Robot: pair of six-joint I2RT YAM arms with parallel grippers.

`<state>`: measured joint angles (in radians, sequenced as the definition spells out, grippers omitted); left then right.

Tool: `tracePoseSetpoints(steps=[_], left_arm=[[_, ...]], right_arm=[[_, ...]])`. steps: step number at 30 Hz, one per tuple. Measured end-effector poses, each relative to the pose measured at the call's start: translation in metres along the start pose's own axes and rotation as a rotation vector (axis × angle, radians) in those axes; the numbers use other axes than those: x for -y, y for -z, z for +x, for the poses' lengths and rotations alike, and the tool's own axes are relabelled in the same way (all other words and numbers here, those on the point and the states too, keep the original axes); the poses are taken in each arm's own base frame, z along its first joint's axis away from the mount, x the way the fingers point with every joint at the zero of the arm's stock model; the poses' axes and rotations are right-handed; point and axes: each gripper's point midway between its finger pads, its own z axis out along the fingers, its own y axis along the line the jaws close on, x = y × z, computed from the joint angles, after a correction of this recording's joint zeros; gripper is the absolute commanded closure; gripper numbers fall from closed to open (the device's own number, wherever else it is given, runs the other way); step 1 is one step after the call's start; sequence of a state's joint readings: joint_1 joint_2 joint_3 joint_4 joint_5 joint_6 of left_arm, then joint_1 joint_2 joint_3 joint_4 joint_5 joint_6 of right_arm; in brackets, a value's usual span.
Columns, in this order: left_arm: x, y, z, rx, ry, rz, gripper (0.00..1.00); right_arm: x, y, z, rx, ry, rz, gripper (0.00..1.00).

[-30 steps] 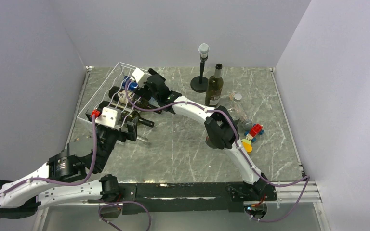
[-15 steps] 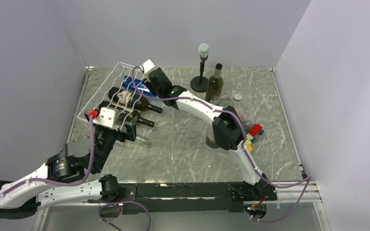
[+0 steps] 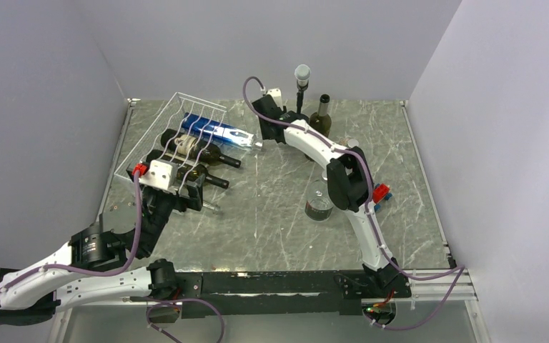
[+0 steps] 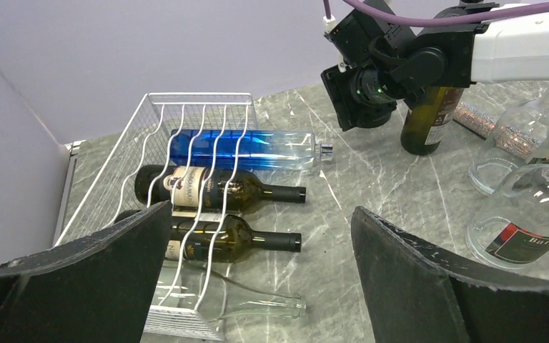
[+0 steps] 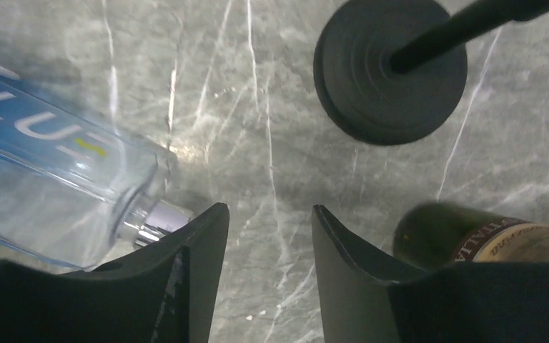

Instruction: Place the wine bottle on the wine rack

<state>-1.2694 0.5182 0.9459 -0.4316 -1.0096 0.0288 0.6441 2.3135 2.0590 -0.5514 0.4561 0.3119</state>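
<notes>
Right gripper (image 5: pixel 264 214), fingers narrowly parted on nothing, hovers between blue glass bottle (image 4: pixel 257 150) cradled sideways in white wire wine rack (image 4: pixel 200 96) and upright dark-green wine bottle (image 4: pixel 429 125), likely to push the blue one further in next; left gripper (image 4: pixel 261 214) gapes wide.

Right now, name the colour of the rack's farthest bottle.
Bottle: blue, fading to clear; left wrist view.

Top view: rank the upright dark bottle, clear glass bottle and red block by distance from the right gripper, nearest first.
From the right gripper:
1. upright dark bottle, just to its right, at the back.
2. clear glass bottle, mid-table beside the right arm.
3. red block, toward the right edge.
</notes>
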Motion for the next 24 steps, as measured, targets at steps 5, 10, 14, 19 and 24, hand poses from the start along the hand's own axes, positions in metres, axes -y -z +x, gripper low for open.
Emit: tracePoseSetpoints(steps=[5, 10, 14, 19, 24], left_arm=[[0.0, 0.0, 0.003, -0.003, 0.001, 0.0, 0.01], [0.0, 0.0, 0.003, -0.003, 0.002, 0.0, 0.01], [0.001, 0.0, 0.004, -0.005, 0.02, 0.0, 0.01], [0.001, 0.001, 0.004, -0.006, 0.037, 0.0, 0.01], [0.0, 0.001, 0.005, -0.007, 0.041, 0.0, 0.01]], right_arm=[[-0.003, -0.004, 0.022, -0.072, -0.015, -0.002, 0.5], [-0.011, -0.005, 0.038, -0.124, -0.029, -0.043, 0.58], [-0.019, -0.007, 0.045, -0.15, -0.046, -0.083, 0.59], [-0.028, -0.011, 0.053, -0.165, -0.06, -0.131, 0.65], [-0.037, -0.018, 0.059, -0.163, -0.065, -0.169, 0.66]])
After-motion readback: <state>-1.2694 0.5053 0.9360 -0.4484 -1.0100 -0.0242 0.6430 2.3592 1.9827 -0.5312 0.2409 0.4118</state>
